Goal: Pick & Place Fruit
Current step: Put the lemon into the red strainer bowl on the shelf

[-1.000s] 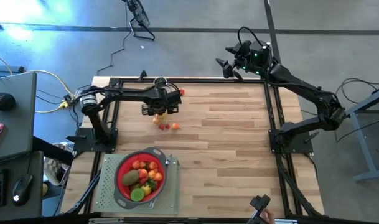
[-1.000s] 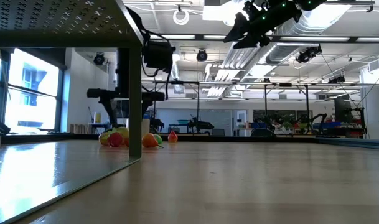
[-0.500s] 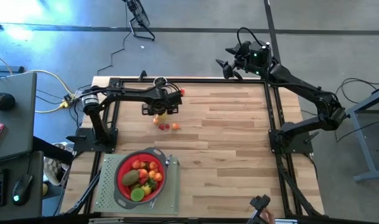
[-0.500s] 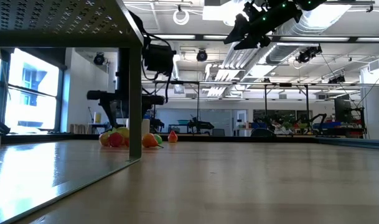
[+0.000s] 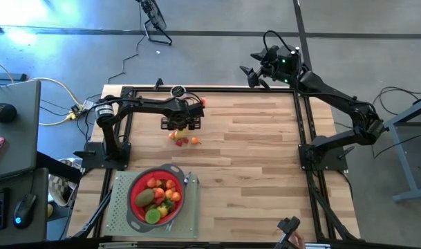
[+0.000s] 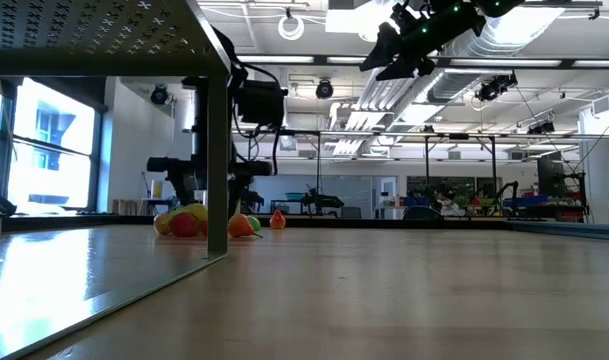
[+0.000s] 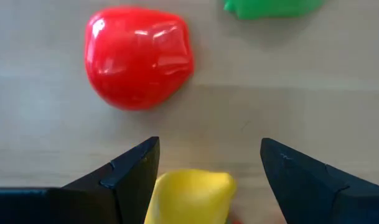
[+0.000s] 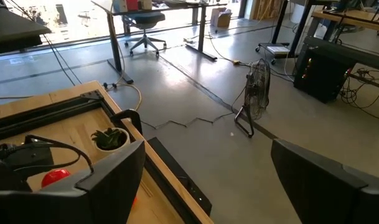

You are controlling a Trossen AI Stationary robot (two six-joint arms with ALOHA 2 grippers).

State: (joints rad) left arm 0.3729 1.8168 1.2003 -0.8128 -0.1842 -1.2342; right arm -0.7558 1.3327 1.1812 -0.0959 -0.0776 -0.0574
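Wooden desk (image 5: 251, 159), wide bare planks across middle and right. Loose fruit (image 5: 183, 138) clustered near far left edge; more heaped in red strainer (image 5: 156, 194) at near left. Left gripper (image 7: 208, 180) low over cluster, fingers open astride yellow piece (image 7: 189, 198). Right gripper (image 5: 252, 73) raised beyond far edge, fingers open.

Table (image 5: 251, 159) of pale planked wood with a low sheen, red fruit (image 7: 138, 57) of glossy smooth plastic, yellow fruit (image 7: 189, 196) likewise glossy, fingers (image 7: 130, 171) of matt dark plastic
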